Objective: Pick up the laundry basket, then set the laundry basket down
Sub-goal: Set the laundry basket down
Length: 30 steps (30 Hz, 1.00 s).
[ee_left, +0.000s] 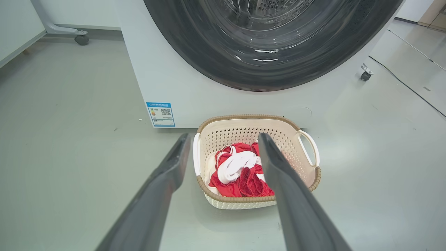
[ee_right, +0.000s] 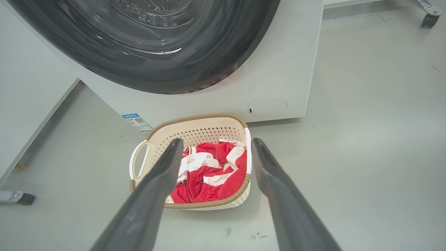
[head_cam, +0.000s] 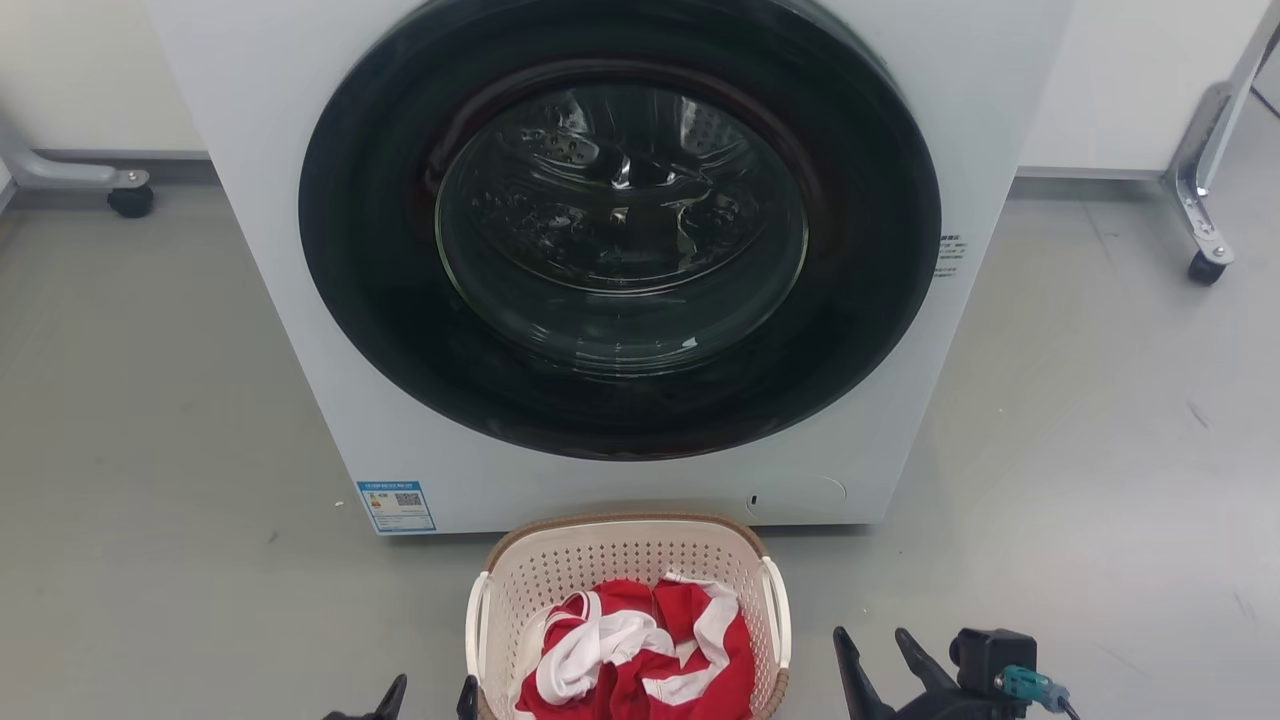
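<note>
Head view: the laundry basket [head_cam: 625, 560] sits bottom centre on the floor [head_cam: 150, 450] before the washer [head_cam: 985, 100]. The left gripper [head_cam: 430, 702] and right gripper [head_cam: 872, 650] flank it, fingers spread, seemingly ready for its side handles.

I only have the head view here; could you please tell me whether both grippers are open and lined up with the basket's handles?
Observer: The left gripper is open; the basket has its left handle showing in the gap.
Operator: And the right?
Observer: The right gripper is open too, with the right handle showing in its gap.
Operator: Is the near rim intact?
Observer: The near rim is unbroken; the clothes lie inside it.
</note>
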{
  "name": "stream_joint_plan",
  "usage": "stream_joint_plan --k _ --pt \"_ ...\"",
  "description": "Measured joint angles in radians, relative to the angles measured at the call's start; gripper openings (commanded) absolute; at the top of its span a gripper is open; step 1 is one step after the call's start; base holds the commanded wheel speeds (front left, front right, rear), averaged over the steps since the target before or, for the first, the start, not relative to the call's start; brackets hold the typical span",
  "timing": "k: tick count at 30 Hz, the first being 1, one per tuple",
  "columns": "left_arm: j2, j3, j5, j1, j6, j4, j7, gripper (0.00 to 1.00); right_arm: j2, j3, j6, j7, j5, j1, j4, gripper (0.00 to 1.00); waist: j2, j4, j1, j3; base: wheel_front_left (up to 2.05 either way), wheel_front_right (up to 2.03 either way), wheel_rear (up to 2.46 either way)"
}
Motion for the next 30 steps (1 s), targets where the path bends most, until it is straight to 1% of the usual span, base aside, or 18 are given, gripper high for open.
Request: stream_joint_plan --k 5,8,16,17,18,21,30 --pt "0.008 0.031 0.038 0.080 0.000 -0.076 0.000 1.00 -0.016 -0.055 -0.001 0.000 -0.059 0.089 -0.082 1.00 0.0001 -0.008 0.0000 -0.029 0.00 0.00 0.00" --pt "0.008 0.042 0.055 0.123 0.000 -0.120 0.000 1.00 -0.017 -0.108 -0.001 0.000 -0.095 0.132 -0.115 1.00 0.0001 -0.013 0.0000 -0.038 0.00 0.00 0.00" --pt "0.001 0.111 0.116 0.190 0.000 -0.200 0.000 1.00 -0.017 -0.227 -0.001 0.000 -0.211 0.231 -0.214 1.00 0.0001 -0.015 0.0001 -0.044 0.00 0.00 0.00" --pt "0.001 0.111 0.116 0.190 0.000 -0.200 0.000 1.00 -0.017 -0.227 -0.001 0.000 -0.211 0.231 -0.214 1.00 0.0001 -0.015 0.0001 -0.044 0.00 0.00 0.00" --pt "-0.007 0.131 0.129 0.206 0.001 -0.218 0.000 1.00 -0.012 -0.257 -0.001 0.000 -0.243 0.254 -0.242 1.00 0.0001 -0.014 0.0001 -0.045 0.00 0.00 0.00" --pt "-0.018 0.167 0.154 0.226 0.001 -0.236 0.000 1.00 -0.003 -0.299 -0.003 0.000 -0.287 0.287 -0.284 1.00 0.0001 -0.014 0.0002 -0.046 0.00 0.00 0.00" --pt "-0.035 0.242 0.205 0.267 0.001 -0.287 0.000 1.00 0.029 -0.395 -0.004 0.000 -0.411 0.377 -0.403 1.00 0.0001 -0.018 0.0001 -0.044 0.00 0.00 0.00"
